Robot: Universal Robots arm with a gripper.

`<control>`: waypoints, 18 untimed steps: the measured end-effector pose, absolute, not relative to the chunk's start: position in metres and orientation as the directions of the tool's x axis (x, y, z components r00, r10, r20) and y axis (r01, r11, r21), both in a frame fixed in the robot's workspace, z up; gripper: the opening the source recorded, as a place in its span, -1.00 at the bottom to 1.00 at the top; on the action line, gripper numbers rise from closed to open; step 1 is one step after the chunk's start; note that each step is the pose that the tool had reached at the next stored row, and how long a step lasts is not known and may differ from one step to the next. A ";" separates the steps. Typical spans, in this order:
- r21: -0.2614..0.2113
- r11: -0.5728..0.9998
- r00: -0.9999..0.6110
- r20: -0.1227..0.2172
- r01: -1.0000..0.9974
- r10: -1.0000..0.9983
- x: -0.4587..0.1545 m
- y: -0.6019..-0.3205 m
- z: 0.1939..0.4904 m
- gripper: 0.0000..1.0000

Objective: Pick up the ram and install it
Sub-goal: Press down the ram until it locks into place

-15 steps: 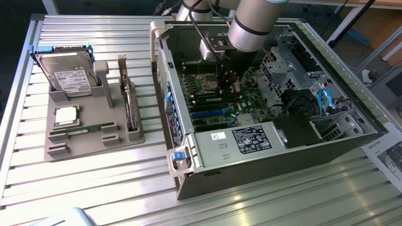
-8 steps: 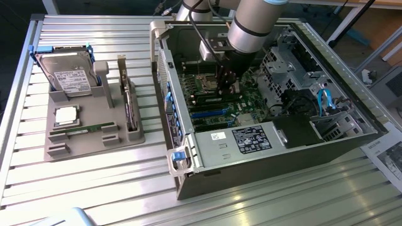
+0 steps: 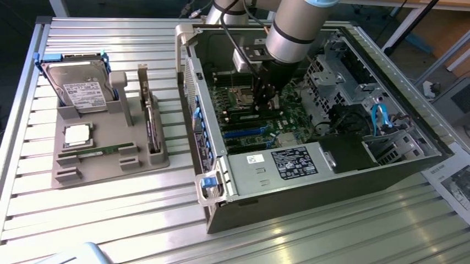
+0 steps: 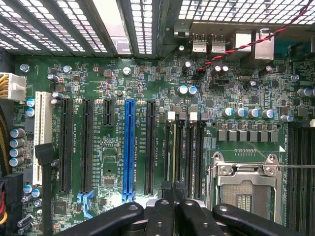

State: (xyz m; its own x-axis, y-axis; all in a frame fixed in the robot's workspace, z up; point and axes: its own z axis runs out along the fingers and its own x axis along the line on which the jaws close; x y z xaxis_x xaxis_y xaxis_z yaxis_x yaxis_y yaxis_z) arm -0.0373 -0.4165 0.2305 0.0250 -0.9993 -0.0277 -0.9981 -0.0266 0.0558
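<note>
An open computer case [image 3: 323, 137] lies on its side on the slatted metal desk [image 3: 110, 214], and at about nine o'clock from it, well apart, stands a grey parts holder [image 3: 110, 148]; the holder carries an upright hard drive [image 3: 82, 91] at its twelve o'clock end, a square silver processor [image 3: 77, 135] below that, an upright expansion card [image 3: 151, 118] along its three o'clock side, and one ram [image 3: 99, 149] stick lying flat in a slot near its six o'clock end; inside the case the green motherboard [image 3: 253, 124] is crowded by a drive cage [image 3: 334, 77] at two o'clock, a black housing [image 3: 349, 154] with blue cables [image 3: 380, 118] at four o'clock, and a labelled metal power unit [image 3: 279, 165] at six o'clock.

The arm [image 3: 298, 27] reaches down from twelve o'clock, its grey forearm steeply angled into the case, and the tool [image 3: 263, 98] hangs close above the middle of the board; in the wrist view the tool [image 4: 172, 196] points at the memory slots [image 4: 184, 147], with the blue expansion slot [image 4: 129, 147] on one side and the open processor socket [image 4: 245, 184] on the other; its fingers [image 4: 165, 189] are closed together, though I cannot tell whether a second ram stick sits between them.
</note>
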 end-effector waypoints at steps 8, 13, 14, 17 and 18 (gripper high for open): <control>0.056 -0.027 0.025 -0.028 -0.998 -0.999 -0.037 -0.419 0.230 -0.80; 0.056 -0.027 0.025 -0.028 -0.998 -0.999 -0.037 -0.419 0.231 -0.80; 0.055 -0.027 0.025 -0.029 -0.998 -0.999 -0.037 -0.419 0.232 -0.80; 0.056 -0.027 0.025 -0.028 -0.998 -0.999 -0.037 -0.419 0.242 -0.80; 0.056 -0.027 0.025 -0.028 -0.998 -0.999 -0.037 -0.419 0.244 -0.80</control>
